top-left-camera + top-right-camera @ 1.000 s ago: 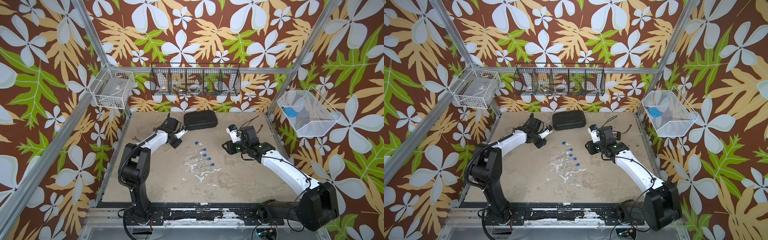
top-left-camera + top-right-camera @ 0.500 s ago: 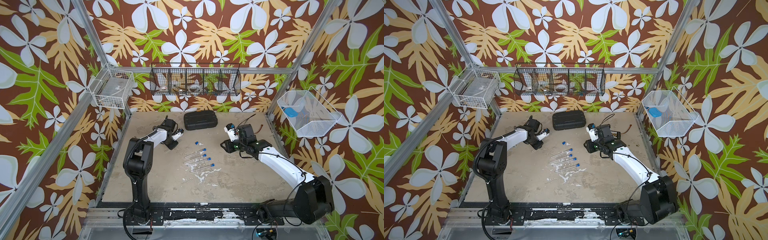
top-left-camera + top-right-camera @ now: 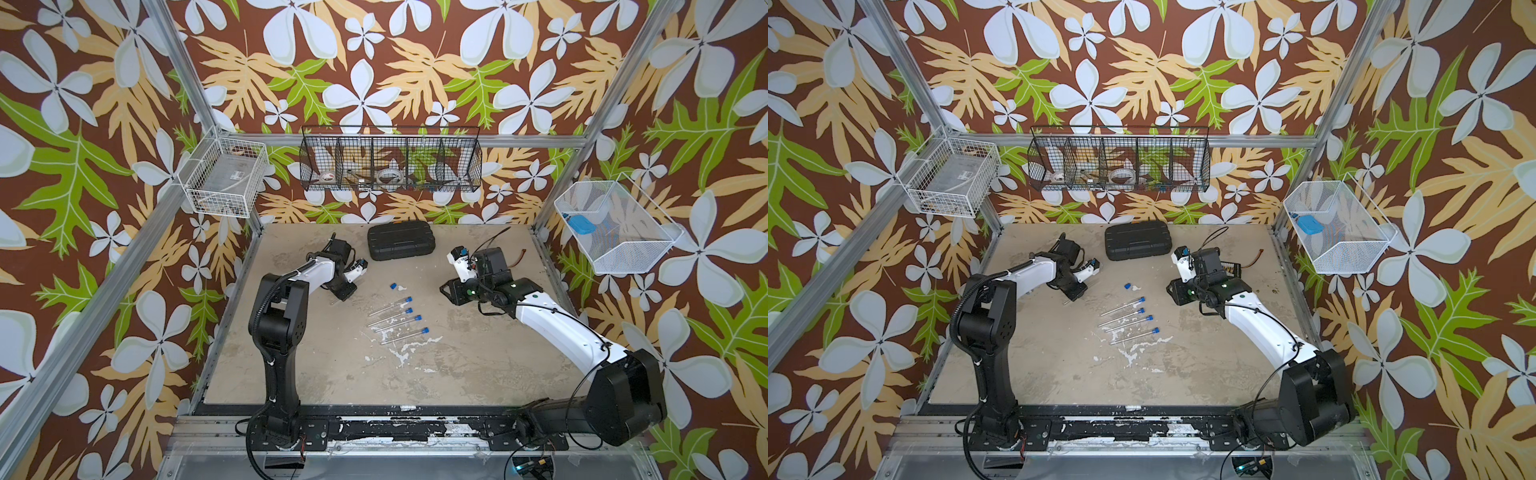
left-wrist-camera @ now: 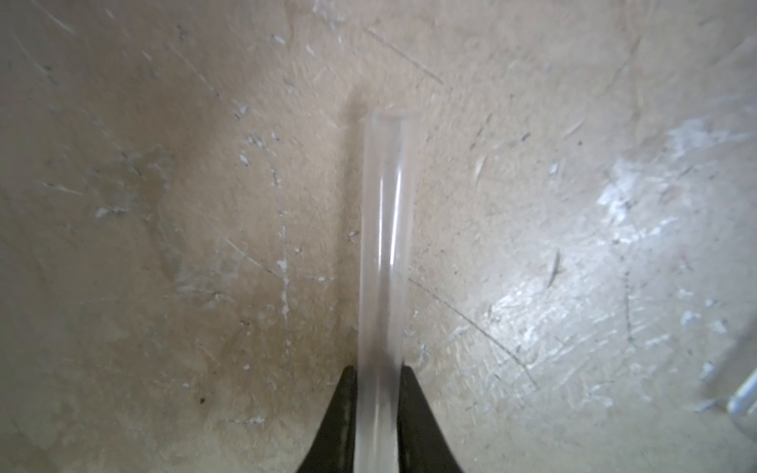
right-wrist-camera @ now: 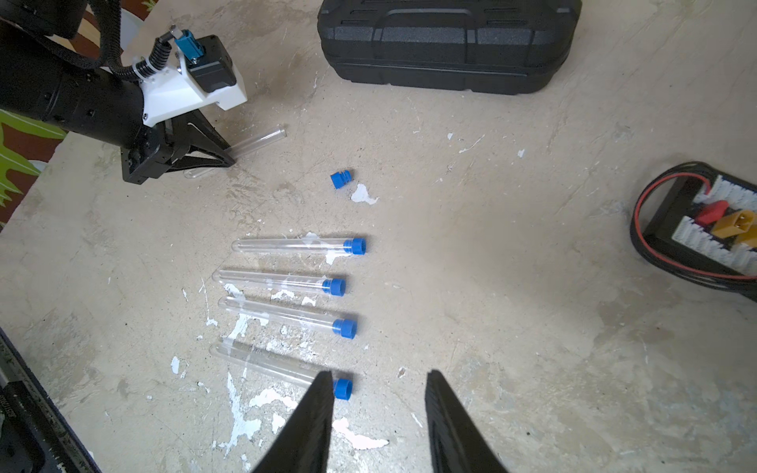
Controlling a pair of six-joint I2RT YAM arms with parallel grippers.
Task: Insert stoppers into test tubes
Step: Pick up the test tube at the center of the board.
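**Five tubes, five plugs**

Counted five tubes: four tubes (image 5: 286, 245) in a row on the table (image 3: 478, 365), each with a blue plug (image 5: 354, 245) in one end, plus a bare tube (image 4: 383, 229) clamped in the left gripper (image 4: 379, 370) nearer the back. Counted five plugs too, the loose plug (image 5: 341, 179) lying between the row and a shut black case (image 3: 401, 242). Found the right gripper (image 5: 379, 374) with jaws apart and empty, right of the row.

Spotted three wall baskets: a black wire basket (image 3: 424, 149) in five sections with whitish rolls (image 3: 388, 175) and bits too small to name, a white wire basket (image 3: 218, 201) with contents too faint to tell, a mesh basket (image 3: 631, 255) with a flat blue thing (image 3: 581, 224).

Lost part of the nearest plug (image 5: 343, 388) behind a right finger (image 5: 315, 417) in the wrist view; saw a connector board (image 5: 712, 233) cut off at the edge.
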